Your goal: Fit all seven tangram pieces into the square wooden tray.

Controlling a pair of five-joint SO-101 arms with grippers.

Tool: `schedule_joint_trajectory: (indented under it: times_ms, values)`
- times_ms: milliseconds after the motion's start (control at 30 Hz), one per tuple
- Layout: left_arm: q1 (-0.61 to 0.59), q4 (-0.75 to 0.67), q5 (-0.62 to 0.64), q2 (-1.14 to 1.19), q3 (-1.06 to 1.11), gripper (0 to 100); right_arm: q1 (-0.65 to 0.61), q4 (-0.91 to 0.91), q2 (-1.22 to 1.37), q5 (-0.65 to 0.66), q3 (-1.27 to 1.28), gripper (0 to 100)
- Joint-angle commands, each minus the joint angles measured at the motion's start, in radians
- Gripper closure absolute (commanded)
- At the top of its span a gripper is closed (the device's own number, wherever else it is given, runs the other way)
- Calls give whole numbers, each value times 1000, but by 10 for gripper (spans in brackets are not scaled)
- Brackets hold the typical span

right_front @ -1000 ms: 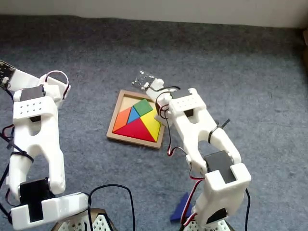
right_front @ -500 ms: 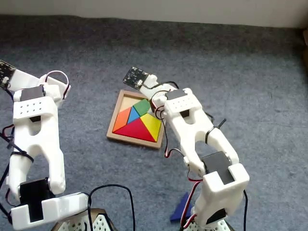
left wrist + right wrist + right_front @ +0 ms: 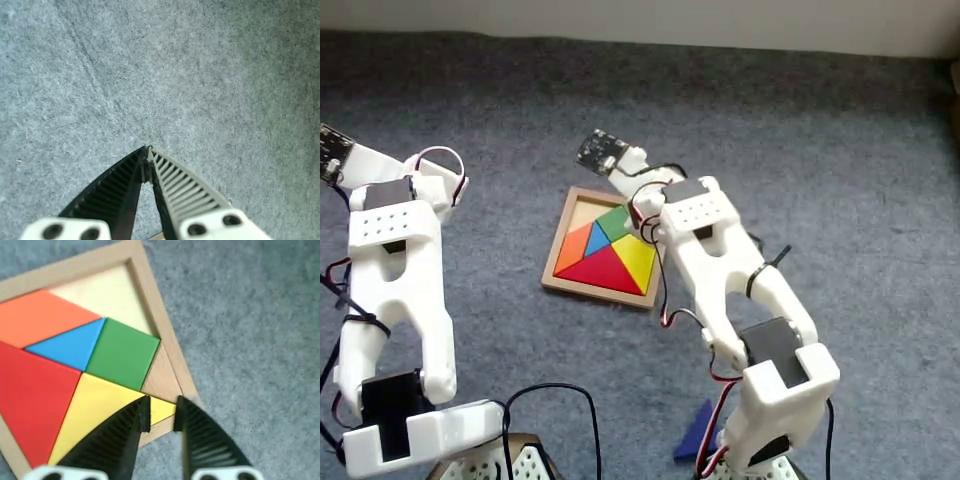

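The right arm's jaws stand slightly parted with nothing between them, hanging low over the yellow triangle (image 3: 100,410) where it meets the right edge of the square wooden tray (image 3: 169,340). So narrow a gap looks meant for nudging or pressing an edge flush, not for taking hold. The yellow triangle's corner shows between the tips.

Out from there, the green square (image 3: 122,355) sits next to the yellow triangle, with the blue triangle (image 3: 72,347) and the orange parallelogram (image 3: 45,315) to its left. The red triangle (image 3: 35,400) fills the near side. All five pieces lie flat and edge to edge, wedged toward the near-right corner. A small tan triangular gap is left beside the green square, and a pale patch in the far corner — bare floor or a pale piece, I cannot tell.

A dark blue piece (image 3: 695,430) lies on the carpeted bench (image 3: 840,150) by the right arm (image 3: 720,260), near its base and well apart from the tray, so the task is likely unfinished.

The left arm's jaws are pressed together on nothing over bare carpet. The left arm (image 3: 395,260) is well left of the tray — seemingly parked clear of the work.
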Motion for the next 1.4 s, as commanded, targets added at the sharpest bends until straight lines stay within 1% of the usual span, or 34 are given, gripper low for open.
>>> schedule_joint_trajectory:
  times_ms: [0,167,233,333,500,600,767,867,967,1033,1167,1200,1233,1267,1367]
  values:
    - [21,-15,-11,-39,-27,987,36,7,-38,-101,-96,989]
    - [28,-12,-11,-39,-27,987,82,18,16,-196,-148,990]
    - [38,-9,-34,-42,-27,987,110,74,-24,-236,-156,990]
    - [62,-9,-138,-48,-27,987,139,165,-127,-285,-150,990]
    - [105,-2,-336,-50,-27,987,209,311,-323,-302,-94,990]
    - [163,69,-476,-56,-51,987,280,367,-440,-304,-16,990]
    - [348,247,-698,-154,-71,987,407,374,-641,-301,176,990]
    - [509,327,-824,-203,-67,983,476,372,-742,-301,271,990]
    - [673,371,-922,-205,-38,978,536,372,-822,-301,337,990]
    - [768,376,-956,-203,2,932,570,372,-862,-301,364,990]
    - [923,377,-961,-203,94,723,630,372,-912,-305,392,990]
    - [960,377,-961,-203,113,683,645,371,-917,-325,394,990]
    - [997,377,-961,-203,127,661,665,357,-917,-353,395,990]
    - [1036,371,-961,-203,137,659,687,340,-917,-382,397,990]
    - [1156,371,-959,-203,147,680,746,300,-915,-453,403,990]
